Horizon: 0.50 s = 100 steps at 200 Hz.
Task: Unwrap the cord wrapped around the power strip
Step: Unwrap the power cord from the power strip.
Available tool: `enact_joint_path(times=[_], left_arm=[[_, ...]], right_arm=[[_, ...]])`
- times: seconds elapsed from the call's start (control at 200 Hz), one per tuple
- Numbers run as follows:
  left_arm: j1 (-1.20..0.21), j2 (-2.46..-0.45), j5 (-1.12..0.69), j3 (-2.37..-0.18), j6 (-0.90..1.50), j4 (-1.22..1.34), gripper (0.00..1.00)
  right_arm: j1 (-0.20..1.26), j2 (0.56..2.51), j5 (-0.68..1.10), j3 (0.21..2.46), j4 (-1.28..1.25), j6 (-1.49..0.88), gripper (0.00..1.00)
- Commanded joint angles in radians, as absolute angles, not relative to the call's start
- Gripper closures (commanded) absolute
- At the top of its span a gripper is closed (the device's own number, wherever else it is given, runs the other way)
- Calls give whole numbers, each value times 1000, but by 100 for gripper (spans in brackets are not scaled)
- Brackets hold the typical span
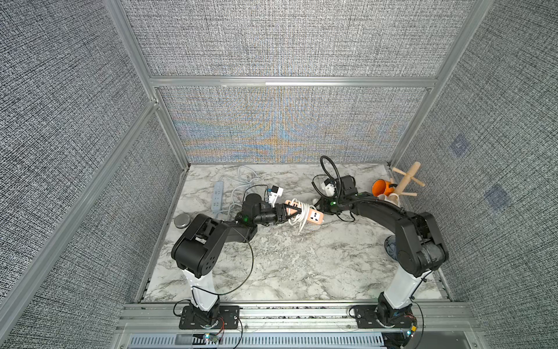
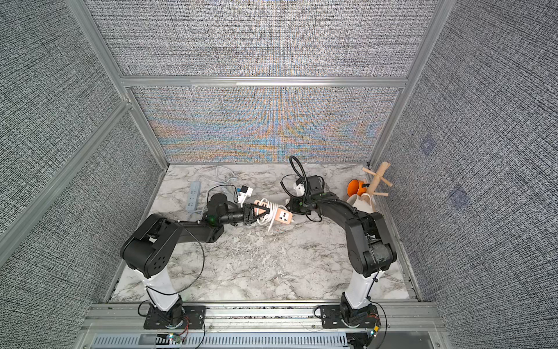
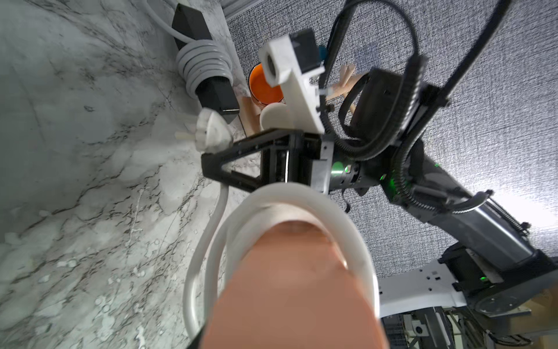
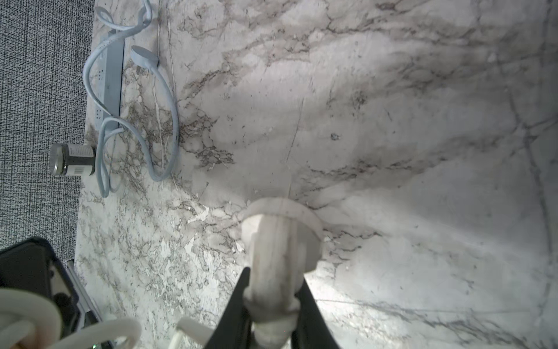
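Aluminium rail [image 1: 302, 311] runs along the near edge of the scene, with a grey-veined marble tabletop [image 1: 287, 266] beyond it.

Toward the middle of the tabletop, slightly to the far side, is a peach power strip [image 1: 314, 217], held roughly crosswise. A white cord [image 1: 297, 217] is wound around its middle in several loose loops, some sagging toward the near side.

The left gripper [image 1: 291, 211] has its jaws partly spread and clamped on the strip's left end. In the left wrist view the strip [image 3: 296, 287] fills the foreground, ringed by the cord [image 3: 302, 196]. The strip is held well clear of the marble.

The right gripper [image 1: 318, 208] sits just beside the strip's right end. Its jaws are drawn in narrowly on the white plug [image 4: 277, 241] at the cord's free end, seen clearly in the right wrist view.

At the far left lies a pale blue power strip [image 1: 218, 196] with its cord spread loose, and nearer, a metal-lidded jar [image 1: 182, 221]. At the far right stand a wooden mug tree [image 1: 406, 181], an orange mug [image 1: 380, 187] and a white mug [image 1: 392, 199]. The left wrist view also shows a black power strip [image 3: 193, 24] wound with grey cord.
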State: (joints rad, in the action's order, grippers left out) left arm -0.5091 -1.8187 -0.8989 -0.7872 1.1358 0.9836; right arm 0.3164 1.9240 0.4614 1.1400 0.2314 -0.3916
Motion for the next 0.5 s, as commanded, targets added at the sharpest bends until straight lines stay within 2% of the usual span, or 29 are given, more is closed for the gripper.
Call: enact_joint_path(times=[0.0, 0.065, 0.13, 0.23, 0.365, 0.495], left_arm=[[-507, -1787, -720, -786, 1189, 1153, 100], [-506, -1773, -673, -771, 1195, 1135, 100], [-507, -1770, -634, -762, 1223, 1140, 100], [-509, -1778, -609, -756, 1270, 1183, 100], [-509, -1785, -545, -733, 1330, 1234, 100], [-519, -1790, -449, -699, 1410, 1288, 100]], right_arm=[[305, 1907, 564, 1083, 191, -410, 87], [289, 1881, 579, 1055, 171, -423, 74], [270, 1852, 589, 1042, 161, -430, 56], [246, 1805, 600, 1047, 163, -433, 39], [218, 1747, 613, 1043, 163, -441, 27], [201, 1672, 649, 986, 105, -488, 27]])
